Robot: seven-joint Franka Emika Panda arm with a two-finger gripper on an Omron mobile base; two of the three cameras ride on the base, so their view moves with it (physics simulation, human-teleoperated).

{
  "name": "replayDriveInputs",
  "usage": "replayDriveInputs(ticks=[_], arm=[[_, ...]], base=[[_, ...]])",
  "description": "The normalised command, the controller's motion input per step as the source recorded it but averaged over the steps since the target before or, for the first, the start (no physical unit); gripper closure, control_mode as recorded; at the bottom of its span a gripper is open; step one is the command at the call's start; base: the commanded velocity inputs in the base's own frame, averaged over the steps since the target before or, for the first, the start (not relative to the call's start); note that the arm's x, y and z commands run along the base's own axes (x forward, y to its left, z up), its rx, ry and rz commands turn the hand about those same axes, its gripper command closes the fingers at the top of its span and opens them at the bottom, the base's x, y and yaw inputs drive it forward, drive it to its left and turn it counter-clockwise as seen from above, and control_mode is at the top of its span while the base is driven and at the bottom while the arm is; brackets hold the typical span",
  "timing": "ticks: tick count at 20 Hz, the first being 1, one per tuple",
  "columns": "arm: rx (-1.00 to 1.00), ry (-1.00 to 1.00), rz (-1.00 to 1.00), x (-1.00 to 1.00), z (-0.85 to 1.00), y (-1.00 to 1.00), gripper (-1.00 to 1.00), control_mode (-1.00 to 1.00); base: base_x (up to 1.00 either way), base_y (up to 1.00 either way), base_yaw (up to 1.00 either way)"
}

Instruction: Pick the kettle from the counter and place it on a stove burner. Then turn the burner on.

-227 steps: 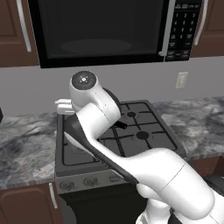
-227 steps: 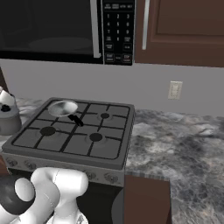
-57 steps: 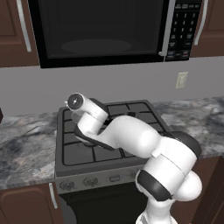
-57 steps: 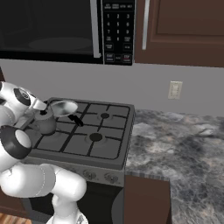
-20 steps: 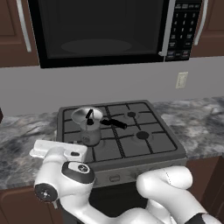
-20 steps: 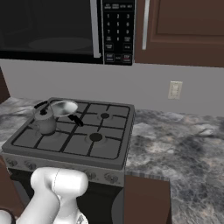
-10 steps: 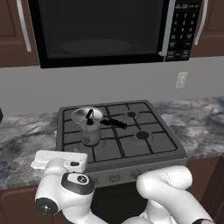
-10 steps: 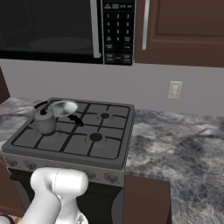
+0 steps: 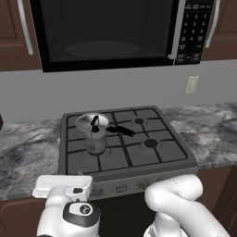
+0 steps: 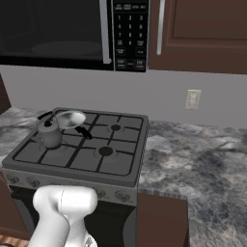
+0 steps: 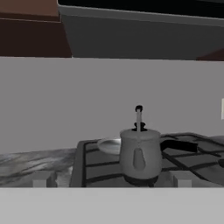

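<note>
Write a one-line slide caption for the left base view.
Kettle standing on the stove's front-left burner, silver pan just behind it, below the microwave.

kettle (image 9: pixel 96 140): silver-grey, black handle
pan (image 9: pixel 91 122): silver, black handle
counter (image 10: pixel 202 164): grey marbled
cabinet fronts (image 10: pixel 200 34): dark brown
stove grates (image 9: pixel 139 143): dark grey

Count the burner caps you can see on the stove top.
2: rear right and front right. The kettle stands over the front left spot and the pan over the rear left, so two may be hidden.
</note>
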Motion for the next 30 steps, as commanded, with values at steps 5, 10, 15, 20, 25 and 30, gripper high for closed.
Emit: replayDriveInputs(ticks=[5, 10, 15, 20, 25, 30], arm=[[-0.05, -0.05, 0.00, -0.19, -0.39, 0.01, -1.00, -1.00], [-0.05, -0.05, 0.00, -0.12, -0.42, 0.00, -1.00, -1.00], [-0.04, -0.06, 0.00, -0.02, -0.48, 0.00, -1.00, -1.00], [-0.06, -0.07, 0.00, 0.00, -0.52, 0.00, -1.00, -1.00], [-0.06, -0.06, 0.00, 0.00, -0.51, 0.00, -1.00, -1.00], [-0.04, -0.05, 0.00, 0.00, -0.48, 0.02, -1.00, -1.00]], base=[[0.00, 0.00, 0.00], [0.00, 0.00, 0.00], [0.00, 0.00, 0.00], [0.00, 0.00, 0.00], [0.00, 0.00, 0.00], [0.00, 0.00, 0.00]])
